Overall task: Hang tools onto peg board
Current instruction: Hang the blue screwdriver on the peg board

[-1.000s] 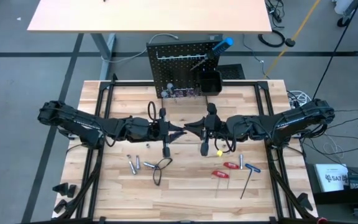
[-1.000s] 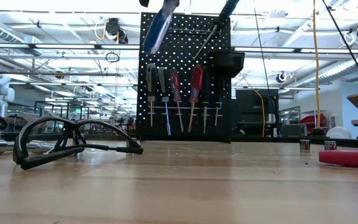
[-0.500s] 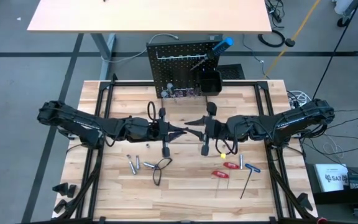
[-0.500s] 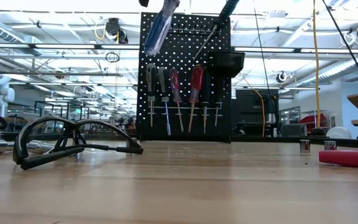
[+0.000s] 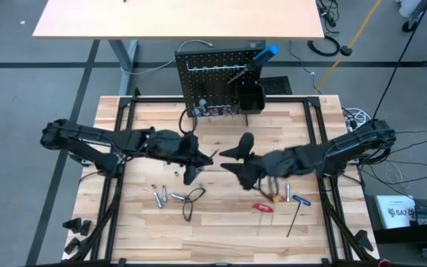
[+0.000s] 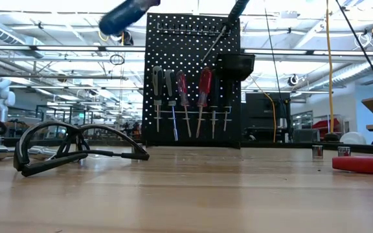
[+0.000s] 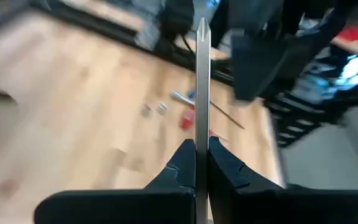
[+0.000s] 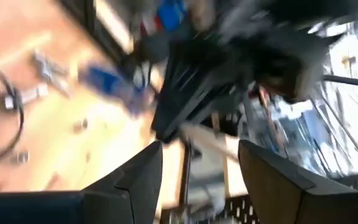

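Observation:
My left gripper (image 5: 202, 157) hangs over the table's middle, shut on a screwdriver with a silver shaft (image 7: 201, 81) and a blue handle (image 6: 125, 14). Facing it from the right, my right gripper (image 5: 232, 157) stands open; nothing lies between its fingers (image 8: 138, 177). The black peg board (image 5: 217, 85) stands upright at the far edge. Several screwdrivers (image 6: 186, 97) hang on it, and a blue-handled one (image 5: 269, 52) sticks out at its top right. On the table lie silver bits (image 5: 161, 196), a pair of black-framed glasses, red-handled tools (image 5: 265, 206) and hex keys (image 5: 299, 200). My left gripper pinches the screwdriver's bare metal shaft (image 7: 196, 134) between its two fingers. The cross tip (image 7: 202, 26) stands well clear of the fingers. The screwdriver is lifted clear of the table and tilted. The handle end is hidden below the fingers in the left wrist view.
A small black bin (image 5: 250, 98) hangs on the peg board's right side. Black frame rails (image 5: 117, 148) run along the table's left and right sides. A tan desk (image 5: 176, 18) stands beyond the peg board. Cables and a box lie on the floor to the right.
Both wrists have rolled, and my right gripper has sunk a little. The screwdriver stays with my left gripper. In the low view its blue handle has swung from steep to nearly level and moved to the left.

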`<action>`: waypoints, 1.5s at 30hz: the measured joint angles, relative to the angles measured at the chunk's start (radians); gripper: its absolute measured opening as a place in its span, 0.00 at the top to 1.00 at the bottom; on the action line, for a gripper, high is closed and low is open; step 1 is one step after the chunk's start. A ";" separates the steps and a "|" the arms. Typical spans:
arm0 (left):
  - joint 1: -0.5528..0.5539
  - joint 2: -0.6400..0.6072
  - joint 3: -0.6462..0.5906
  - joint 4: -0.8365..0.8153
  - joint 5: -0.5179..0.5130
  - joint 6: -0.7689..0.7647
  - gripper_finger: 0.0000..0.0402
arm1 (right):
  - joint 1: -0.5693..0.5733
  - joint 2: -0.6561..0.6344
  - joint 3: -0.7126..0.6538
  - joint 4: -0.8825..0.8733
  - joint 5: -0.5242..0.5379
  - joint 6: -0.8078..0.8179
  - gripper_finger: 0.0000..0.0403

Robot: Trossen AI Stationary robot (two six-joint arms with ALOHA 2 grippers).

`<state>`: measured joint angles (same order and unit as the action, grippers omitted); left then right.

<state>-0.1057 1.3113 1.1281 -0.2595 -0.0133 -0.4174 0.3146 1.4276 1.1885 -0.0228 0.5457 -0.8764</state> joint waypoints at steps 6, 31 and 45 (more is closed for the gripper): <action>0.066 0.048 0.001 -0.039 0.125 -0.201 0.97 | 0.072 0.146 0.000 -0.001 0.412 -0.103 0.51; 0.105 0.253 0.001 0.053 0.357 -0.333 0.96 | 0.119 0.356 0.000 0.066 0.543 -0.190 0.67; 0.118 0.253 0.000 0.068 0.417 -0.290 0.93 | 0.117 0.356 -0.001 0.033 0.531 -0.109 0.97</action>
<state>0.0128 1.5642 1.1282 -0.1920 0.4032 -0.7070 0.4313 1.7832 1.1873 0.0106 1.0763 -0.9853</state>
